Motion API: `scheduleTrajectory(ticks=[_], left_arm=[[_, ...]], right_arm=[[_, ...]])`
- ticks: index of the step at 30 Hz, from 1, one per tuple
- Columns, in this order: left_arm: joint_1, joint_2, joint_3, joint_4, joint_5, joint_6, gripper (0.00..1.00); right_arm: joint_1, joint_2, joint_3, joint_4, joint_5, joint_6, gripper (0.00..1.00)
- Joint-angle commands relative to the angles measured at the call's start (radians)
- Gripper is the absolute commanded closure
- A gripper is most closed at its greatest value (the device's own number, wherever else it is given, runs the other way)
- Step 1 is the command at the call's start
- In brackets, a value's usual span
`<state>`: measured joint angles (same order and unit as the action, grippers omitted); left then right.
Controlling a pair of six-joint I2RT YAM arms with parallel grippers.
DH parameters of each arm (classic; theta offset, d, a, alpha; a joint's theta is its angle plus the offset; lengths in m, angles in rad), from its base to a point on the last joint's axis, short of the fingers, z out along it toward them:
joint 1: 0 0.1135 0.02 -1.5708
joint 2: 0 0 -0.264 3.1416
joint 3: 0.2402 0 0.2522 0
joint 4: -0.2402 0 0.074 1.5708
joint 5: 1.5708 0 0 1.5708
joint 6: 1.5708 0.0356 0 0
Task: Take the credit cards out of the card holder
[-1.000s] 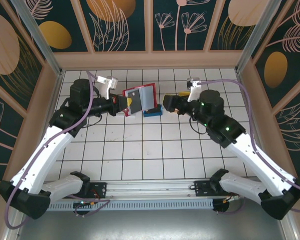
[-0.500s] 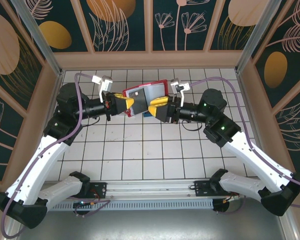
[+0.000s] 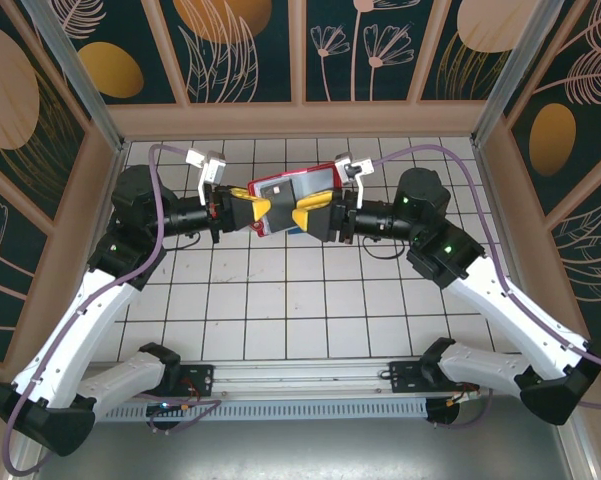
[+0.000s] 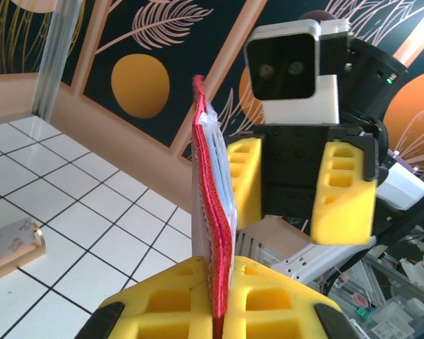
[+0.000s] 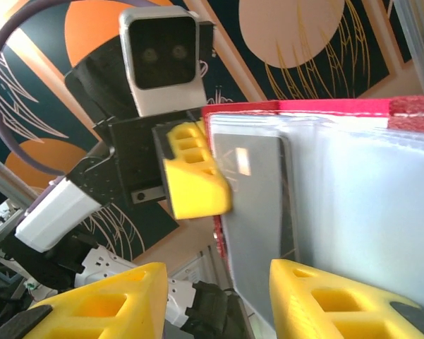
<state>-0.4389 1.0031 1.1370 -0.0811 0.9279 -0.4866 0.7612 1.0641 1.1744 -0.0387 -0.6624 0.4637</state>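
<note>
The card holder, a red folding wallet with greyish see-through pockets, hangs opened above the tiles at the back middle. My left gripper is shut on its left end. In the left wrist view the card holder stands edge-on, pinched between my yellow fingers. My right gripper faces it from the right, jaws partly apart. In the right wrist view a greyish card lies behind the clear pocket of the card holder. The pocket's lower edge reaches between my right gripper's fingers and lies against the right finger; the other finger stands apart from it.
A blue block lies on the tiles under the wallet. A copper-coloured block lies on the floor at the left of the left wrist view. Wooden walls close the back and both sides.
My right arm has swung left up to the wallet and its jaws have narrowed. My left gripper has kept hold and raised and turned the wallet a little.
</note>
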Motion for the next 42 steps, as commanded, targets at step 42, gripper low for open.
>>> scheduleTrajectory(ticks=[42], left_arm=[[-0.003, 0.044, 0.017, 0.052, 0.059, -0.007, 1.0]], right_arm=[[0.068, 0.061, 0.104, -0.111, -0.084, -0.087, 0.67]])
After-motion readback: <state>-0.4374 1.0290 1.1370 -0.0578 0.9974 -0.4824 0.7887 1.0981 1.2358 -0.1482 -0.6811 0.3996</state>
